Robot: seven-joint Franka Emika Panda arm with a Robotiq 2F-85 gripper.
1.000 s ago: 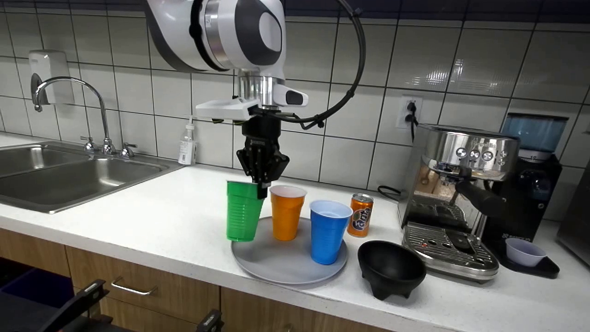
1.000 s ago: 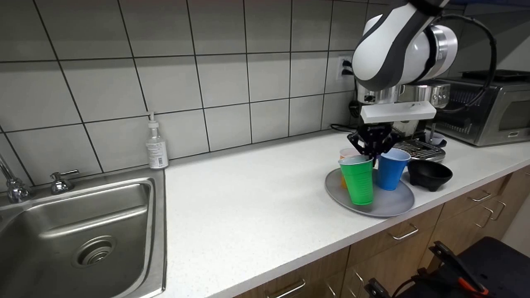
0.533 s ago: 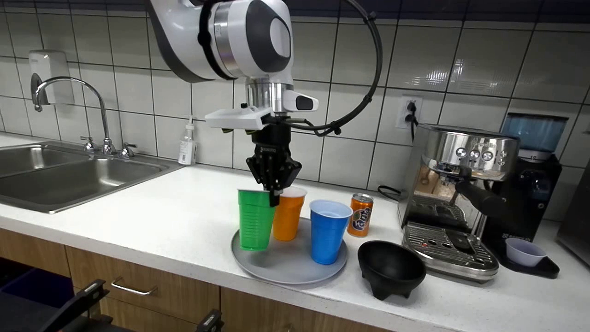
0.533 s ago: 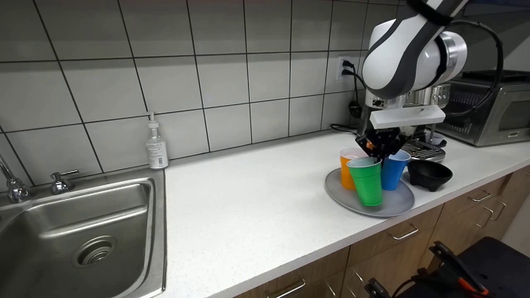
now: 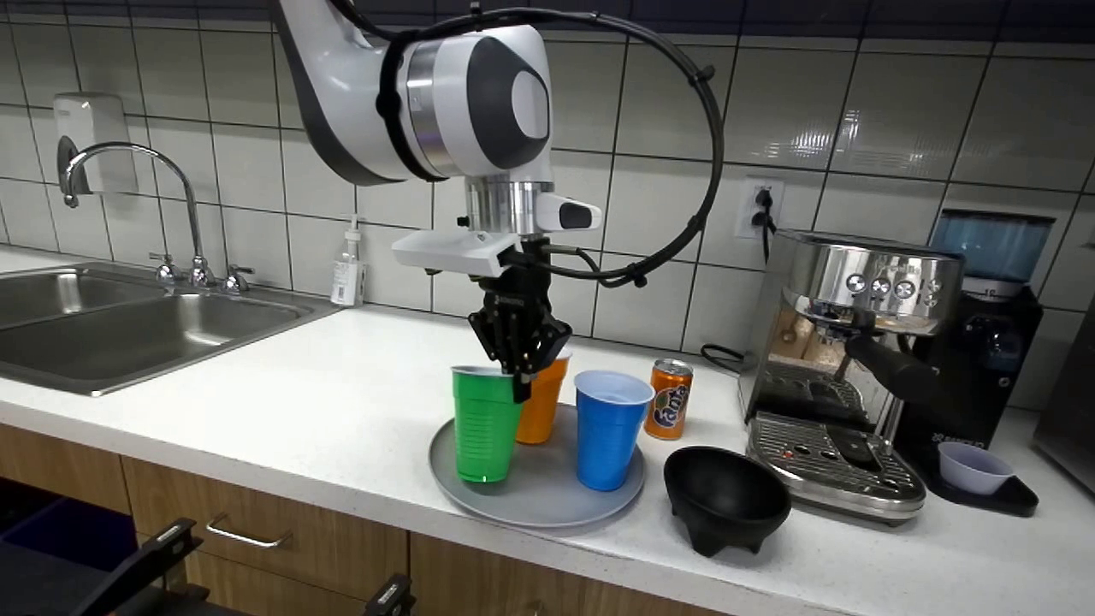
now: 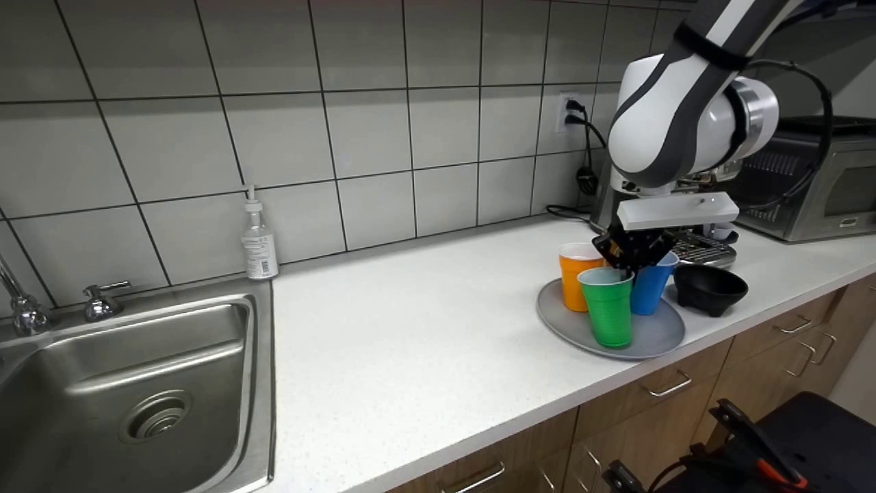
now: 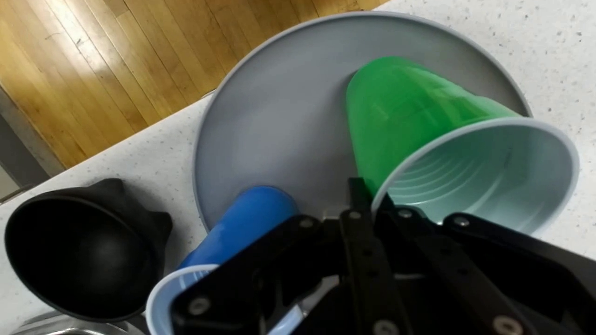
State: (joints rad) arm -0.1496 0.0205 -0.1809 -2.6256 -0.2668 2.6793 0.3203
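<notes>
A green cup [image 5: 485,432], clamped at the rim by the claw [image 7: 372,197], is held nearly upright over a gray plate [image 5: 549,503] (whether its base touches cannot be told). Carrying appears done; release is left. Ribbed outside, pale inside, no dent is seen. The plate is shared with an orange cup [image 6: 573,281] and a blue cup [image 5: 609,438].

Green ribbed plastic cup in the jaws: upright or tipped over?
Upright, or nearly so: in both exterior views the green cup has its mouth up and base down, over the round grey plate.
</notes>
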